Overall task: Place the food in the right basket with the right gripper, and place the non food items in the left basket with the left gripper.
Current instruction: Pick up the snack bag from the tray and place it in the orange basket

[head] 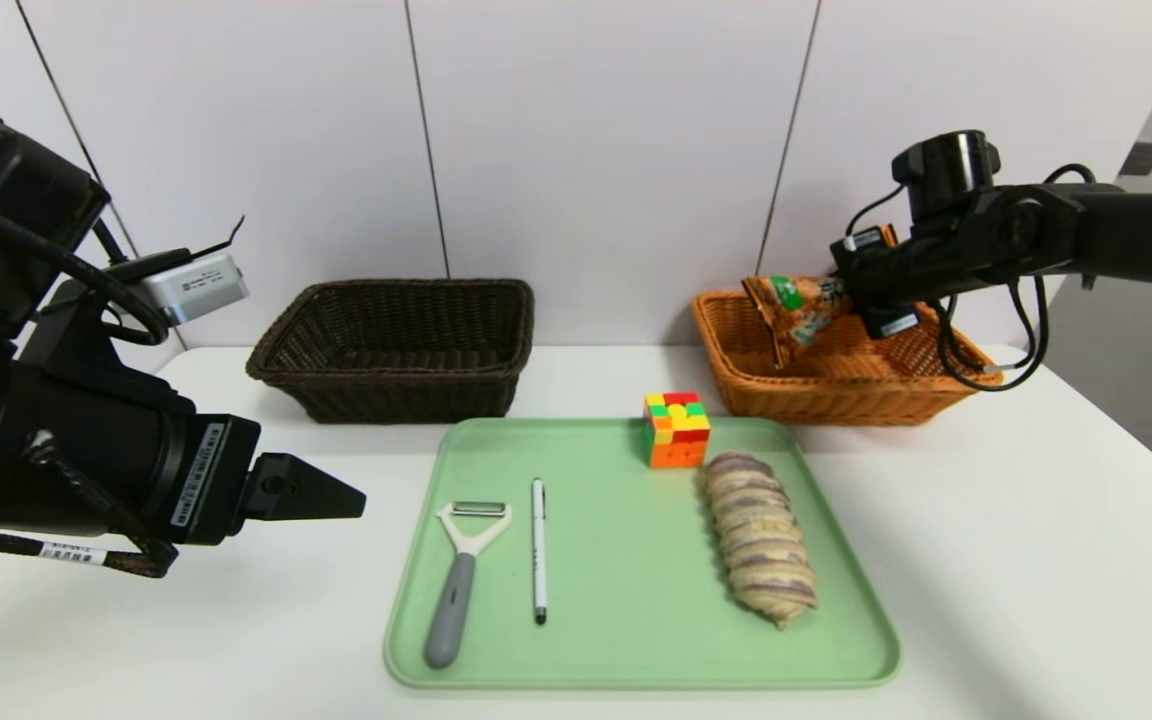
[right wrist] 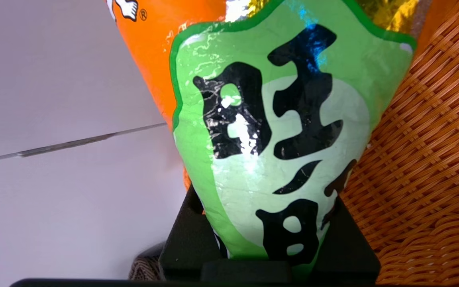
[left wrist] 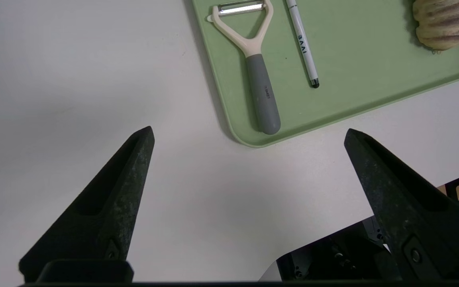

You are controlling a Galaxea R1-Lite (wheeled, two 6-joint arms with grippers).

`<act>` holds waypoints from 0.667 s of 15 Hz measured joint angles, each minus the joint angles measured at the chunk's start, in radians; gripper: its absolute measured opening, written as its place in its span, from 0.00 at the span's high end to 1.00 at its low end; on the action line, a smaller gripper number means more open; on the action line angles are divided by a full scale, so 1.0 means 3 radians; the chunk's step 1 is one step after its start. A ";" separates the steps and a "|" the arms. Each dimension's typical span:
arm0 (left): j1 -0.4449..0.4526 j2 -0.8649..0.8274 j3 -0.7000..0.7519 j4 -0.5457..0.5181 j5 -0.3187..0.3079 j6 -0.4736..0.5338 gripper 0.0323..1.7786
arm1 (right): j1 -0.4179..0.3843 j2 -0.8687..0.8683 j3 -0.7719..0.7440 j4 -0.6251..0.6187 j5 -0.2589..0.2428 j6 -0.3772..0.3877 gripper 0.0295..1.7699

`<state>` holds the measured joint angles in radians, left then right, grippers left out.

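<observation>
The orange snack bag [head: 798, 312] is clamped between the right gripper [head: 851, 300] fingers, over the orange-tan basket [head: 841, 390], seemingly not yet resting inside. The left gripper [left wrist: 249, 135] is held with fingers apart above the bench [left wrist: 74, 79], the peeler [left wrist: 253, 63] just ahead.

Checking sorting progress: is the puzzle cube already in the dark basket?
No, the puzzle cube sits on the green tray, and the dark basket holds nothing visible.

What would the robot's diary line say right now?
right gripper: shut on snack bag, over orange basket | left gripper: open, idle beside tray | dark basket: nothing seen inside
</observation>
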<state>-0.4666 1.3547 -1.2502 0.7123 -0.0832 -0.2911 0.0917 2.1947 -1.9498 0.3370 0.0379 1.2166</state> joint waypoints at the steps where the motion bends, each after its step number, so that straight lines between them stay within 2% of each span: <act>1: 0.0002 -0.0004 0.0001 -0.0003 0.0002 0.0000 0.05 | -0.0008 0.0019 0.0000 0.0006 0.0000 -0.0010 0.77; 3: 0.0002 -0.0013 0.0006 0.0000 0.0006 0.0000 0.05 | -0.0022 0.0047 0.0000 0.0025 0.0024 -0.0018 0.77; 4: 0.0000 -0.0016 0.0008 -0.0001 0.0008 0.0000 0.05 | -0.0024 0.0057 0.0000 0.0024 0.0037 -0.0021 0.73; 7: 0.0002 -0.0028 0.0013 -0.0001 0.0008 0.0000 0.05 | -0.0017 0.0072 0.0000 -0.0004 0.0040 -0.0035 0.50; 10: 0.0004 -0.0032 0.0016 -0.0048 0.0015 -0.0052 0.05 | -0.0023 0.0070 0.0000 0.0009 0.0027 -0.0040 0.36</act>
<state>-0.4655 1.3451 -1.2455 0.6981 -0.0787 -0.3068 0.0847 2.2157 -1.9498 0.3396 0.0460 1.2047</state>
